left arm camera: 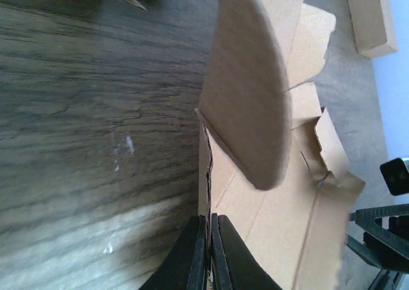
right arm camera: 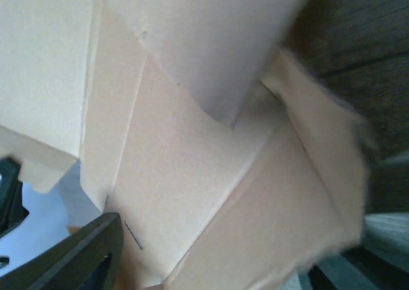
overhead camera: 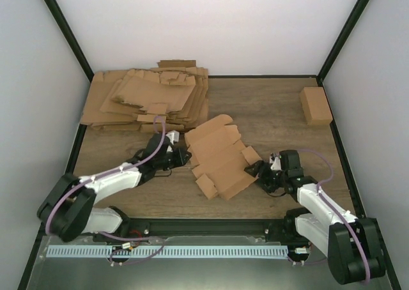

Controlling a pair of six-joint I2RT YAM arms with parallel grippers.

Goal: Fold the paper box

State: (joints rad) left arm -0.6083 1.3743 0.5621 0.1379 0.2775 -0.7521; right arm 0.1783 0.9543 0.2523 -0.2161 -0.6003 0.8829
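Observation:
The paper box [overhead camera: 220,154] lies in the middle of the table as a creased brown die-cut sheet, with its flaps partly raised. My left gripper [overhead camera: 185,157] is at the sheet's left edge. In the left wrist view, that gripper [left arm camera: 209,236] is shut on the thin edge of the paper box [left arm camera: 262,111], where a rounded flap stands up. My right gripper [overhead camera: 256,172] is at the sheet's right side. In the right wrist view, the paper box [right arm camera: 192,156] fills the frame. Here the right gripper [right arm camera: 211,267] is open, with cardboard between its wide-apart fingers [right arm camera: 77,255].
A thick heap of flat cardboard sheets [overhead camera: 146,98] lies at the back left. A small folded carton [overhead camera: 316,105] sits at the back right near the frame post, and it also shows as the carton [left arm camera: 372,15] in the left wrist view. White walls enclose the table.

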